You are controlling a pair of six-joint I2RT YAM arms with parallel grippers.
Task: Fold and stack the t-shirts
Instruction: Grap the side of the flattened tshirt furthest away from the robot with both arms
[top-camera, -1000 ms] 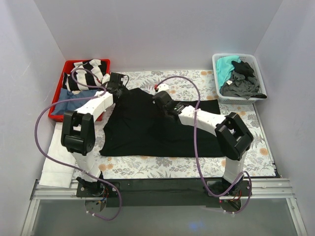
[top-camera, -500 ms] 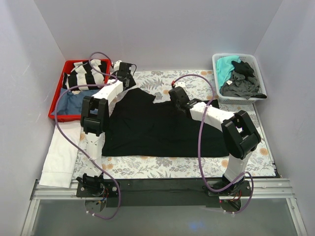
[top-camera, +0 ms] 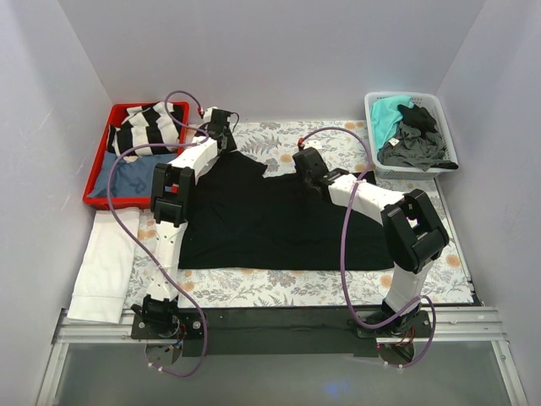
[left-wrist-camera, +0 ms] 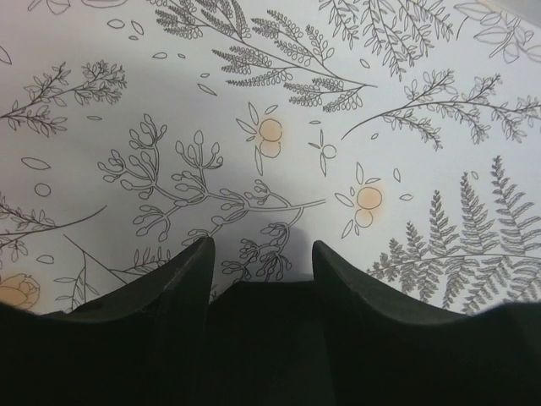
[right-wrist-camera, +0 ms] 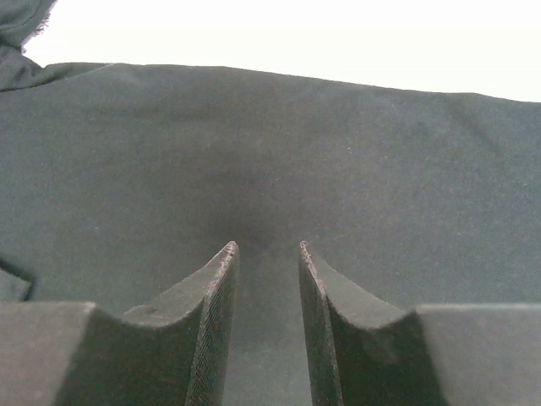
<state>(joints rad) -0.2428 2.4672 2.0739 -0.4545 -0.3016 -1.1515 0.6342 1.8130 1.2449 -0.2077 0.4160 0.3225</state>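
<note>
The left gripper (left-wrist-camera: pixel 262 247) is shown with its jaws partly apart above the flowered tablecloth (left-wrist-camera: pixel 169 101), just beyond the far left corner of the black t-shirt (top-camera: pixel 270 224). Something dark lies between the jaws, but it is not gripped. The right gripper (right-wrist-camera: pixel 266 247) is shown partly open, its tips above the shirt, short of its far edge. The shirt is spread flat on the cloth.
</note>
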